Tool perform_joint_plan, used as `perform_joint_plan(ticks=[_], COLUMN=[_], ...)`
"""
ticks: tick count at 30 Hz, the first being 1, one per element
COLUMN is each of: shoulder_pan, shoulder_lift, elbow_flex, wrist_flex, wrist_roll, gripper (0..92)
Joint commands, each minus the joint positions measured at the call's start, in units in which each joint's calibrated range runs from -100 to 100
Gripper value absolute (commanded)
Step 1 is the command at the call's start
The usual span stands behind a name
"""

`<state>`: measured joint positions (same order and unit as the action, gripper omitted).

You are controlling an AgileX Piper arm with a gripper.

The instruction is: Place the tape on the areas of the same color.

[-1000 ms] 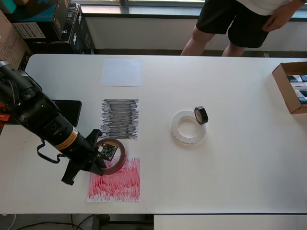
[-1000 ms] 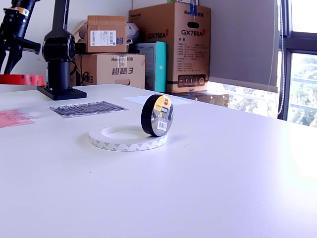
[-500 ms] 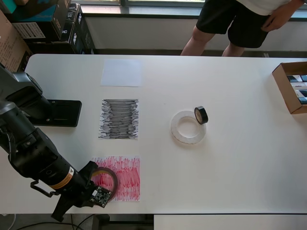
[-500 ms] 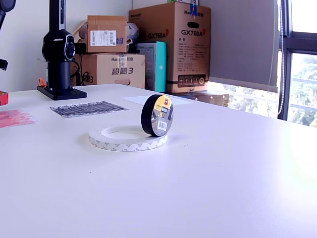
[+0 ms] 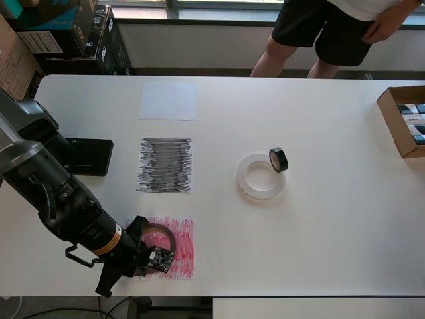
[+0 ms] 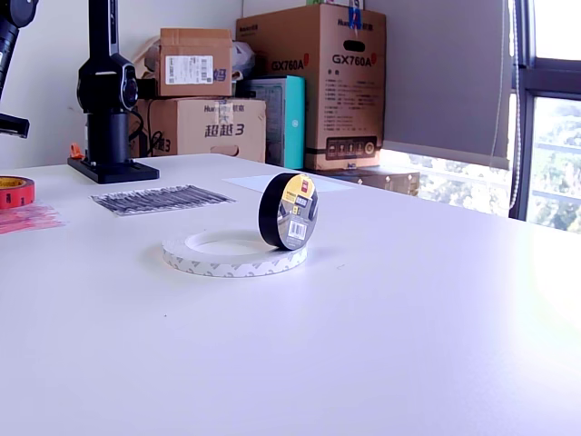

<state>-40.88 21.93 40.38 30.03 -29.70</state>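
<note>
My gripper [image 5: 147, 244] is shut on the left wall of the red roll [image 5: 167, 234] at the left part of the scribbled red sheet [image 5: 184, 249]. In the exterior view the red roll [image 6: 13, 191] sits low at the red sheet [image 6: 27, 218]; the gripper is cut off there. The wide white ring [image 5: 260, 195] lies flat mid-table, and the small black roll [image 5: 278, 159] stands on edge on its rim. Both show in the exterior view, ring [image 6: 227, 263] and black roll [image 6: 288, 212]. The scribbled black sheet [image 5: 165, 165] and white sheet [image 5: 169, 101] are bare.
The arm's black base [image 5: 83, 156] stands at the overhead view's left edge. An open cardboard box [image 5: 402, 119] sits at the right edge. A person [image 5: 325, 33] stands beyond the far edge. Stacked cartons [image 6: 309, 82] stand behind the table.
The gripper carried the red roll from near the black sheet down toward the table's near edge, then right, still over the red sheet. The roll now sits lower. White ring and black roll have not moved.
</note>
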Motion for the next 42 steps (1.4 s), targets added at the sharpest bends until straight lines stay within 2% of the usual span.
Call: perform_joint_plan(ticks=[1, 11, 33, 35, 42], shoulder_pan=[0.56, 2.61, 2.53, 2.38, 2.38], shoulder_lift=[-0.51, -0.32, 6.13, 6.13, 6.13], elbow_flex=[0.46, 0.19, -3.72, -3.72, -3.72], wrist_flex=[-0.46, -0.46, -0.46, -0.46, -0.46], wrist_roll=[0.23, 0.81, 0.23, 0.23, -1.24], gripper=[0.0, 0.0, 1.8, 8.7, 49.3])
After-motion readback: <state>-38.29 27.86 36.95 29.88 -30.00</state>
